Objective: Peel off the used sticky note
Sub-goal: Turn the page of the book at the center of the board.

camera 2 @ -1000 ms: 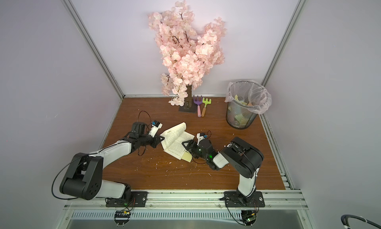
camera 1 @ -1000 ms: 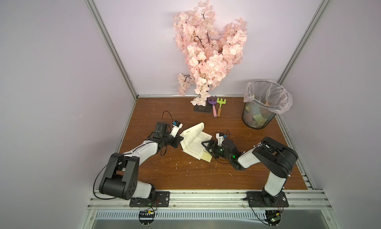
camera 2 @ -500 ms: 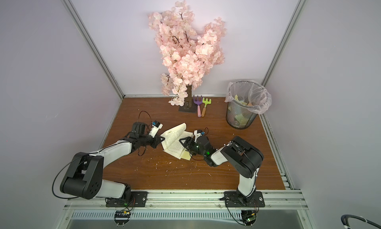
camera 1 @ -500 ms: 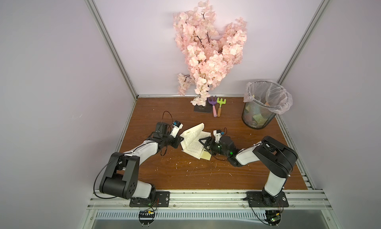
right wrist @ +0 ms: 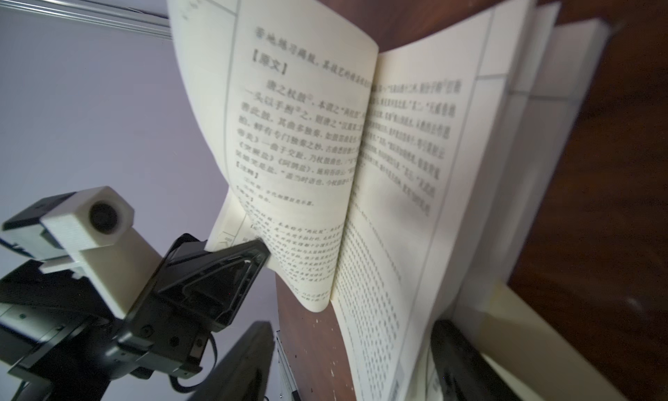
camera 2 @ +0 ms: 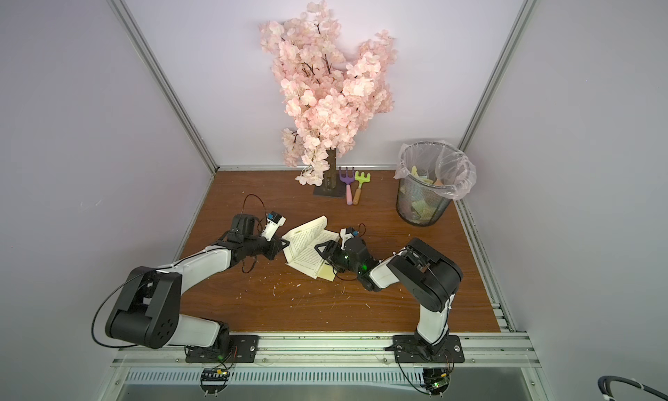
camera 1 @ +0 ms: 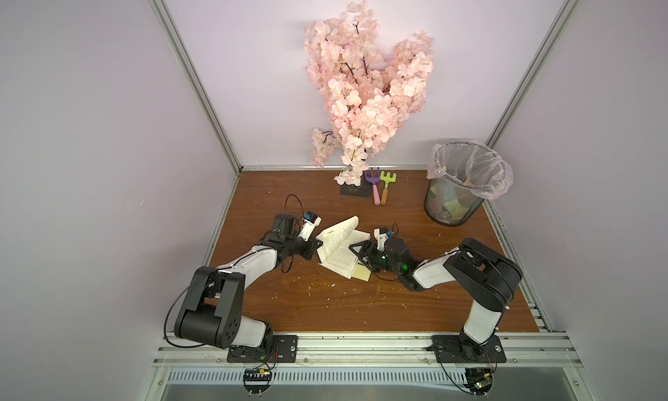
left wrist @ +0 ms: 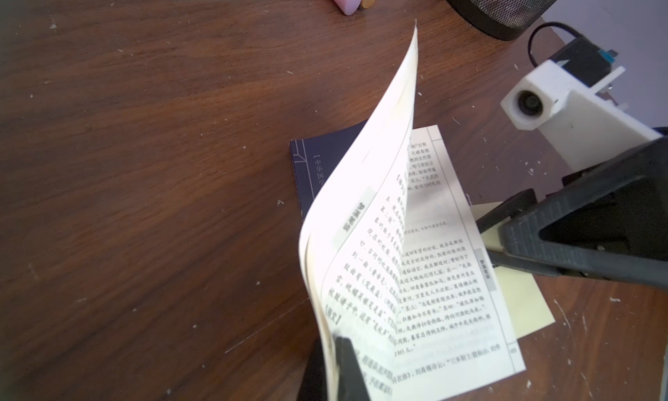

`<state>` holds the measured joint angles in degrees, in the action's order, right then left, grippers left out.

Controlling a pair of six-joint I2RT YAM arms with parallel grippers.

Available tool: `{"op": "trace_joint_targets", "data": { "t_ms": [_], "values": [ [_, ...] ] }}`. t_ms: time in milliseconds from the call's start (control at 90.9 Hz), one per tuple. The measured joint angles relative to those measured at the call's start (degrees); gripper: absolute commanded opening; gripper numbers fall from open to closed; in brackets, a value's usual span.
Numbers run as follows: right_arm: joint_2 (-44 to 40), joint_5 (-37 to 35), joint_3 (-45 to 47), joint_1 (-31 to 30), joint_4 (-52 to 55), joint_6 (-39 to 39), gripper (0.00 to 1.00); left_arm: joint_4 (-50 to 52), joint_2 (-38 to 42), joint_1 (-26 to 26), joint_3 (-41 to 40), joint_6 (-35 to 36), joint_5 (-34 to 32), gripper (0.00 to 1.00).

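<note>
Two arms are engaged; the peel has not begun. Left gripper (camera 1: 318,250) is pinched tight on a thin sheaf of lifted pages (left wrist: 376,157): matte cream paper, printed, curling upward. The book (camera 1: 338,253) lies open on the table (camera 1: 325,301), brown wood grain, scuffed and speckled; dark blue cover beneath. The sticky note (left wrist: 520,303) is pale yellow, flat and square, still tucked under the right-hand page's outer edge and jutting past the book's corner. Right gripper (left wrist: 495,233) has its black plastic jaws spread wide at the note's far part, holding nothing. Remaining, by my reading: close on the note, pull it free, perhaps drop it in the mesh bin (camera 1: 452,207), well apart.
</note>
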<state>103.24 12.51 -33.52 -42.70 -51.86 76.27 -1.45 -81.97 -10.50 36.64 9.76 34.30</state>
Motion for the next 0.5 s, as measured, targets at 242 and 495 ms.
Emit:
{"op": "trace_joint_targets", "data": {
  "t_ms": [242,495],
  "values": [
    [-2.43,-1.51,-0.04,-0.04,4.98,-2.14,0.72,0.00,0.00,0.00,0.00,0.20,0.02,0.01],
    [-2.43,-1.62,-0.13,-0.17,6.34,-2.60,0.72,0.02,0.00,0.00,0.00,0.35,0.02,0.01]
  ]
}}
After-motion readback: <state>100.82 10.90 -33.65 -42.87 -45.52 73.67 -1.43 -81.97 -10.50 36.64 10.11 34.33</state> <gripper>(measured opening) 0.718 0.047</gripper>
